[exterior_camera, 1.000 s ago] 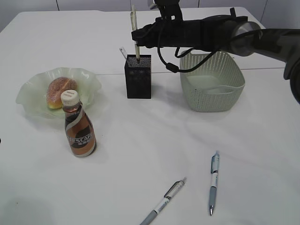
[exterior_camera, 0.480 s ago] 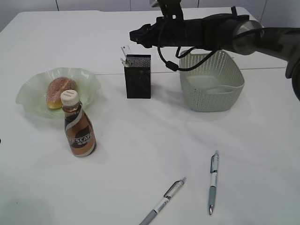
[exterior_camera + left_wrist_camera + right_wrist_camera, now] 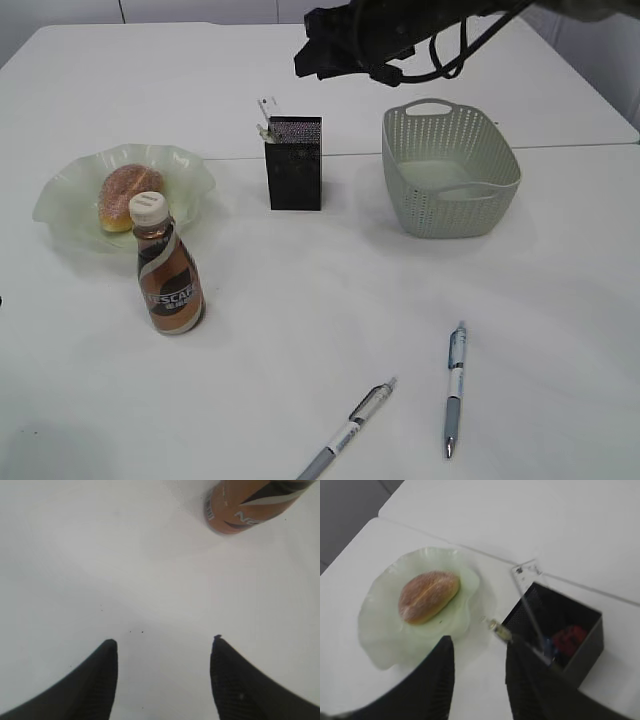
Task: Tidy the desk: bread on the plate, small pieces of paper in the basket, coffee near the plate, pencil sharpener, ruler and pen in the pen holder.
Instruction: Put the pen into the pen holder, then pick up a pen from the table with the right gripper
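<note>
A: Status check. The right end effector (image 3: 479, 680) was up at the top centre of the exterior frame, above the upright black mesh pen holder (image 3: 295, 163). Jaws parted a little, nothing between them.

B: Holder contents?
A: The clear plastic ruler (image 3: 530, 597) leaned in one corner, a pen (image 3: 501, 630) poked out over the rim, and something red and blue sat at the bottom, too blurred to name.

B: Left side?
A: The left end effector (image 3: 164, 645) hung low over bare white table (image 3: 330, 280), jaws fairly wide, empty. The brown Nescafe coffee bottle with white cap (image 3: 168, 266) was near it, upper right of that wrist frame, not touched.

B: Rest of the layout?
A: The sugar-dusted golden bun (image 3: 129, 195) lay on the wavy pale-green glass plate (image 3: 60, 195), middle left. The bottle stood just in front of the plate. The sage-green perforated basket (image 3: 450, 170) stood right of the holder. Couldn't see any paper in it from this angle.

B: So what's left?
A: Two click pens lay loose at the bottom of the frame: the grey one (image 3: 347, 432) bottom centre, the blue-grey one (image 3: 455, 388) to its right. My guess is those were next.

B: Tips?
A: Come down with jaws across the barrel at mid-length and close square. Tilt it upright over the holder's open corner, away from the ruler, before release.
</note>
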Action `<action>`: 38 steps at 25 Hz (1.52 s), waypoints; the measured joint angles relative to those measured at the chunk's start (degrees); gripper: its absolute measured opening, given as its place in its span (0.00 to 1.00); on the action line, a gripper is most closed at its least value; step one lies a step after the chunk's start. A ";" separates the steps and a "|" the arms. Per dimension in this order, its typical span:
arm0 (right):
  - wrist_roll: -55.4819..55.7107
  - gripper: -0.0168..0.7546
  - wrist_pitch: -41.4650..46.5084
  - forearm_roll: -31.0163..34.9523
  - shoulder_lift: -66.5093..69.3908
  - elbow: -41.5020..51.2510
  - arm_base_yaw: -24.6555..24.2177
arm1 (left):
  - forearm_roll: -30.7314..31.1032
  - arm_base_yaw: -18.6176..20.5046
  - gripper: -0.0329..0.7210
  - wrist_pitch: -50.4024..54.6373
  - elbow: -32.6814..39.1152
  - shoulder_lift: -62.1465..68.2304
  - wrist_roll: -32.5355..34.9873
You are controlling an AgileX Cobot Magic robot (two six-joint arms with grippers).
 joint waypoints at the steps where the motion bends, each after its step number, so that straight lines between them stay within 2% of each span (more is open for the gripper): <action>1: 1.90 0.36 2.94 -1.34 -1.09 0.00 0.26 | 0.00 0.00 0.62 0.00 0.00 0.00 0.00; 6: 7.13 0.36 14.66 -4.27 -4.21 0.00 0.92 | 0.00 0.00 0.62 0.00 0.00 0.00 0.00; 9: 12.46 0.36 20.78 -9.49 -4.45 0.00 1.04 | 0.00 0.00 0.62 0.04 0.00 0.00 0.00; 13: 19.68 0.36 21.86 -18.44 -4.57 0.00 1.15 | 0.25 0.00 0.62 0.04 0.00 0.00 0.00; 18: 23.46 0.36 22.26 -22.87 -7.26 3.05 1.05 | 0.95 0.00 0.62 0.04 0.00 0.00 0.00; 21: 25.04 0.36 22.26 -26.36 -11.39 9.80 1.05 | 0.95 0.00 0.62 0.04 0.00 0.00 0.00; 27: 26.17 0.36 22.26 -31.63 -22.53 31.14 1.05 | 0.95 0.00 0.62 0.04 0.00 0.00 0.00; 33: 25.97 0.36 22.06 -32.25 -29.14 49.95 1.79 | 0.95 0.00 0.62 0.04 0.00 0.00 0.00; 38: 27.35 0.36 21.36 -30.76 -29.22 57.28 2.16 | 0.60 0.00 0.62 0.45 0.00 0.00 0.00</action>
